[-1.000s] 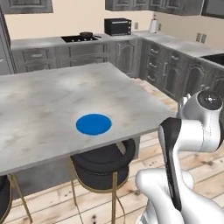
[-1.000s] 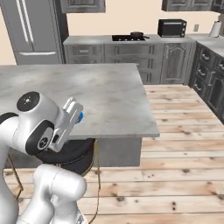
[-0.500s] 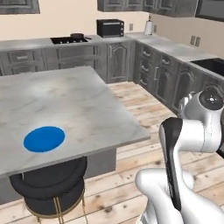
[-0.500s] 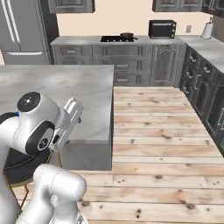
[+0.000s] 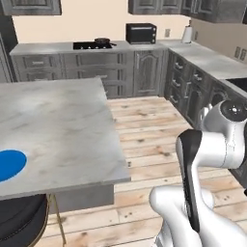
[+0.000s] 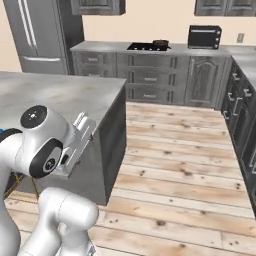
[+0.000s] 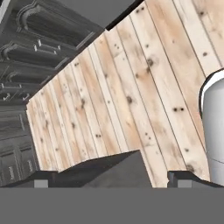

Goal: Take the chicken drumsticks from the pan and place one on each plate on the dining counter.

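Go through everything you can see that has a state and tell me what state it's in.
gripper: open, holding nothing.
blue plate: empty, flat on the dining counter.
pan: sitting on the cooktop; contents too small to tell.
base cabinet doors: closed.

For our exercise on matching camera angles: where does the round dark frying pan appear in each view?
Left base view: the round dark frying pan sits top centre, on the black cooktop.
Right base view: top, right of centre.
Hand view: not in it.
Shared landmark: the black toaster oven, right of the pan.
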